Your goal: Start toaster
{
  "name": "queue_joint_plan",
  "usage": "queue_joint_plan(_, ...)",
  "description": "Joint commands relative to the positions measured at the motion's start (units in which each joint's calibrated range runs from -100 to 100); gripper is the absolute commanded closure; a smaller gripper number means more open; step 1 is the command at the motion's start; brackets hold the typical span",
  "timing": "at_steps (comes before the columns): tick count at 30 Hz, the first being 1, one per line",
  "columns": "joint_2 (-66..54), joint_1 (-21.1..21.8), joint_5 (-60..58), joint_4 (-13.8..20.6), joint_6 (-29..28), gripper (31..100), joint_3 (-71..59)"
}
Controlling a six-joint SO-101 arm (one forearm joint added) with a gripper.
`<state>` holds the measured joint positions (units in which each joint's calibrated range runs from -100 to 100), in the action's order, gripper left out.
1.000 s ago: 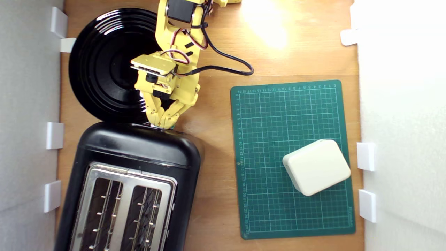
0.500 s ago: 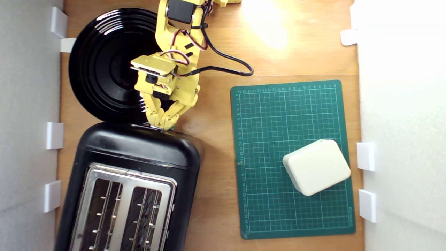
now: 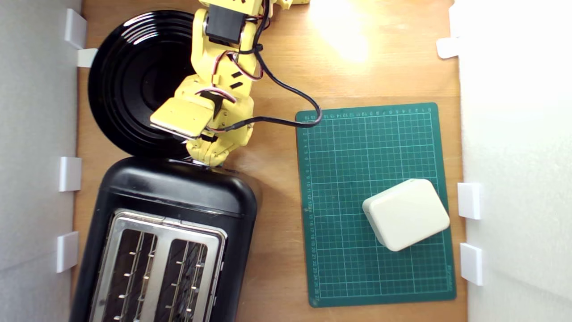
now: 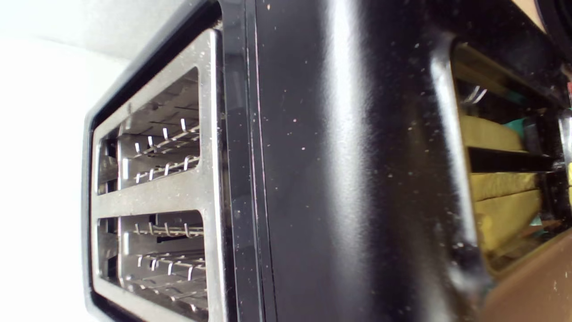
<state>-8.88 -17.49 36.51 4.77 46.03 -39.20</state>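
Tool (image 3: 209, 160) at toaster (image 3: 178, 197) end; no legible branding

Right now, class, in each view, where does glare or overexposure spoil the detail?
Exterior view: a bright hotspot washes out the wooden tabletop at the top, and the white wall on that view's right is blown out. Wrist view: a pale streak of glare runs down the glossy black two-slot toaster, and the background beside it is overexposed.

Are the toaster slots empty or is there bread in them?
Empty: both slots of the toaster show only bare wire guides, no bread.
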Motion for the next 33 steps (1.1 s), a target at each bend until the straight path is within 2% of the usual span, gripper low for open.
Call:
queue_joint_plan(1, 6.0, -0.8, 6.5, -0.2, 0.2, 98.9, 1.8)
queue_joint_plan(6, 5.9, -0.6, 9.3, 0.5, 0.6, 98.9, 2.1)
queue_joint_plan(13, 5.9, -0.8, 15.6, 0.6, 0.3, 98.9, 9.1)
queue_joint_plan(33, -3.2, -0.2, 15.7, -0.1, 0.4, 98.9, 17.7)
